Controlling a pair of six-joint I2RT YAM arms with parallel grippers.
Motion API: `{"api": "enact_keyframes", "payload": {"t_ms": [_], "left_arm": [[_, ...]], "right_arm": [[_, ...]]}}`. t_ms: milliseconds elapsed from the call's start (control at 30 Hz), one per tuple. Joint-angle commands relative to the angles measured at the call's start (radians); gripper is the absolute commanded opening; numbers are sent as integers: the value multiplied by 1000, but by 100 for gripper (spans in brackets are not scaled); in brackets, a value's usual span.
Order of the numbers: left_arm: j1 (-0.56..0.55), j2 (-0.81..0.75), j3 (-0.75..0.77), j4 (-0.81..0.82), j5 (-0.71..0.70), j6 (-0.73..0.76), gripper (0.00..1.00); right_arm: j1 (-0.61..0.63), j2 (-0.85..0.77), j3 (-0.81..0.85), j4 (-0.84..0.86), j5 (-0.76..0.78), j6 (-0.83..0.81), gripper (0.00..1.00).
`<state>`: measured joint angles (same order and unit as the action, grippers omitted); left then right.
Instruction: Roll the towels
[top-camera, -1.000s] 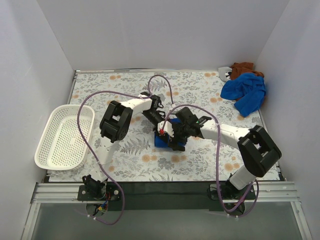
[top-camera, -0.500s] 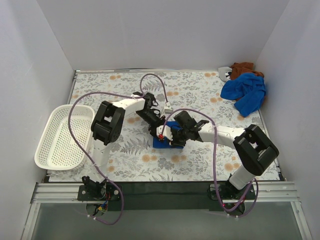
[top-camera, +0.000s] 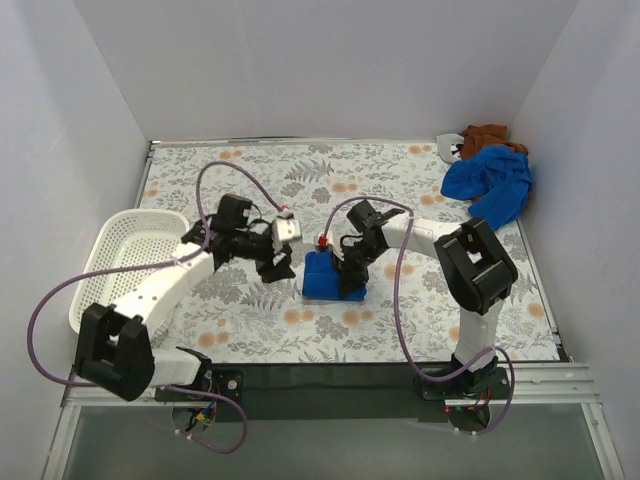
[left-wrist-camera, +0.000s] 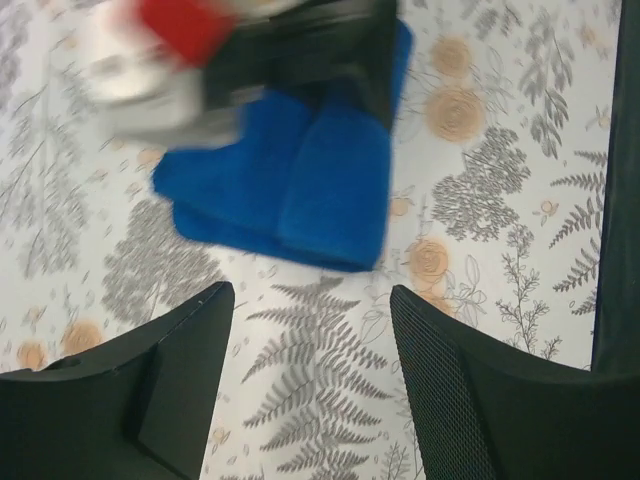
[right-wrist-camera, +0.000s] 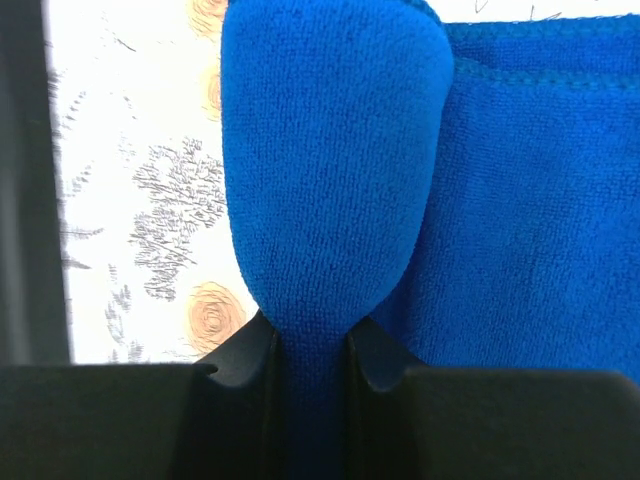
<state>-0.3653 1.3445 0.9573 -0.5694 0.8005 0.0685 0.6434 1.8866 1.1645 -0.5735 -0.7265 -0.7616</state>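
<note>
Blue towel (top-camera: 322, 280) released by left pincer (top-camera: 279, 261), now withdrawn.

Right wrist camera: the blue towel (right-wrist-camera: 335, 170) nipped in the right gripper (right-wrist-camera: 312, 345) vanishes off the bottom edge between the fingers (right-wrist-camera: 235, 378), its right side cut by the frame. From the left wrist, that gripper's a blur ahead of the left gripper (left-wrist-camera: 310, 300), covering the towel's far end; left fingers (left-wrist-camera: 150, 390) clipped below.
</note>
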Motion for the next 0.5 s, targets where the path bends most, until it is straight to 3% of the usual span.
{"api": "enact_keyframes", "payload": {"t_ms": [0, 67, 167, 467], "left_arm": [[-193, -77, -136, 166, -292, 95, 60], [-327, -108, -199, 221, -371, 129, 60], [-443, -70, -218, 287, -492, 145, 61], [-599, 50, -229, 459, -667, 231, 61]], "right_arm": [[-11, 136, 33, -187, -99, -22, 1], [-25, 172, 61, -236, -132, -31, 1], [-43, 226, 98, -275, -165, -45, 1], [-54, 309, 152, -327, -175, -58, 1]]}}
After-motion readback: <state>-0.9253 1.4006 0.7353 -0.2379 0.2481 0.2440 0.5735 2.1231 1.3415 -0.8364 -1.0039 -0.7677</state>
